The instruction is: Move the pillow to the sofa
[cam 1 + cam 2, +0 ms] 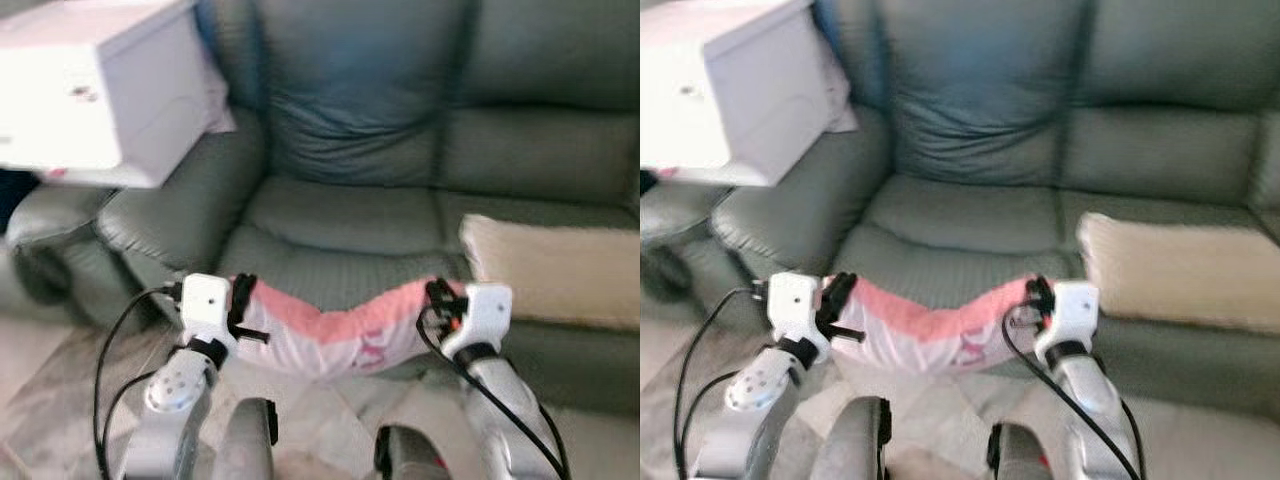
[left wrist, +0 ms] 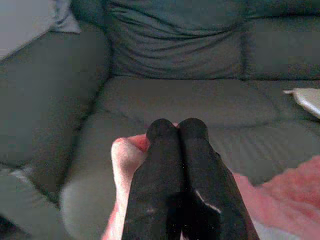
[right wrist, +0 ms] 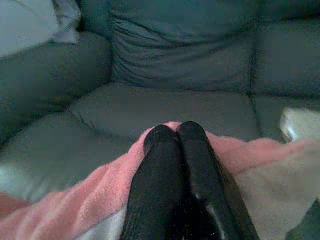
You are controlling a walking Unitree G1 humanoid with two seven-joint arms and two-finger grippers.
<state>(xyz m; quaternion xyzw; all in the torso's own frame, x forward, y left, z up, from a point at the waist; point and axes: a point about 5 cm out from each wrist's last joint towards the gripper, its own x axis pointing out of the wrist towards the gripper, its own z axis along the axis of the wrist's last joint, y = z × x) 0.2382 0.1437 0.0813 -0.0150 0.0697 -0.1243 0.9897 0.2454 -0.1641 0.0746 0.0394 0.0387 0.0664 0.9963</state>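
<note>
My left claw (image 2: 177, 131) and right claw (image 3: 174, 132) each pinch an end of the pink-and-white pillow (image 1: 335, 335), held before the grey-green sofa (image 1: 340, 215).

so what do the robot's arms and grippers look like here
Two silver metal arms, each ending in a boxy white wrist housing and a gripper of two long black fingers: left gripper, right gripper. Black cables loop along both forearms. The left forearm has small round holes.
</note>
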